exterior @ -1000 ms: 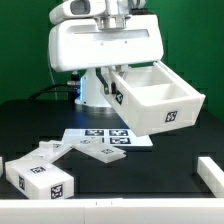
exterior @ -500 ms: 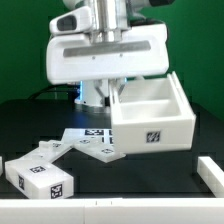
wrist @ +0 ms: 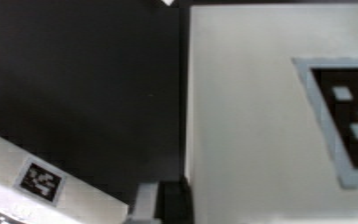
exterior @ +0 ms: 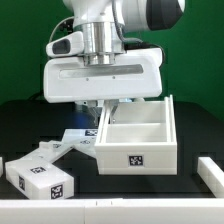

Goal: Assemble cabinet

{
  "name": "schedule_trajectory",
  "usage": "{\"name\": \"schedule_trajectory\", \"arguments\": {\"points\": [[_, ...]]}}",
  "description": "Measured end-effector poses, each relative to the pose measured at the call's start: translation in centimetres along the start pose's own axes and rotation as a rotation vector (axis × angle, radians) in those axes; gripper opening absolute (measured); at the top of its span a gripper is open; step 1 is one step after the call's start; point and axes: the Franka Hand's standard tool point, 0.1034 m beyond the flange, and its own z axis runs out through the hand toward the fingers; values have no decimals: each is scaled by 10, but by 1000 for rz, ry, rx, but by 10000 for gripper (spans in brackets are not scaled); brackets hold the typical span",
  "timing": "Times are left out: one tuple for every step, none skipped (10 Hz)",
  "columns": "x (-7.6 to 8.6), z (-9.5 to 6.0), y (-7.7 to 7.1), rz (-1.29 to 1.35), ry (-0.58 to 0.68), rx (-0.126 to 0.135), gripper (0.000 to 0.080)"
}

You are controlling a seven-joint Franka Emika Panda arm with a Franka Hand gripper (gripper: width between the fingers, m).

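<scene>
Evidently the jaws are clamped shut on the cabinet box [exterior: 155,150], at its 10 o'clock corner in the exterior view, with the fingers showing below the arm's white housing [exterior: 100,75]. The box is white, open-topped, thick-walled, with one black-and-white tag [exterior: 133,157] on its near face; its hollow shows bare white. It sits low over the desk [exterior: 175,190], contact unclear. A smaller tagged block [exterior: 40,176] lies at its 8 o'clock, the half-covered marker board [exterior: 80,137] at 9. The wrist view is blurred.
</scene>
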Motion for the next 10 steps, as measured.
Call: {"name": "schedule_trajectory", "arguments": {"points": [[4, 9, -16, -61, 7, -9, 32], [11, 20, -35, -118, 11, -11, 32], [19, 29, -50, -177, 17, -14, 32], [24, 35, -49, -190, 20, -17, 32], [23, 35, -47, -186, 18, -18, 32], [22, 36, -47, -186, 16, -18, 32], [22, 36, -47, -186, 15, -18, 32], [22, 36, -47, -186, 15, -18, 32], [22, 37, -47, -185, 15, -19, 32], [24, 41, -49, -177, 25, -22, 32]]}}
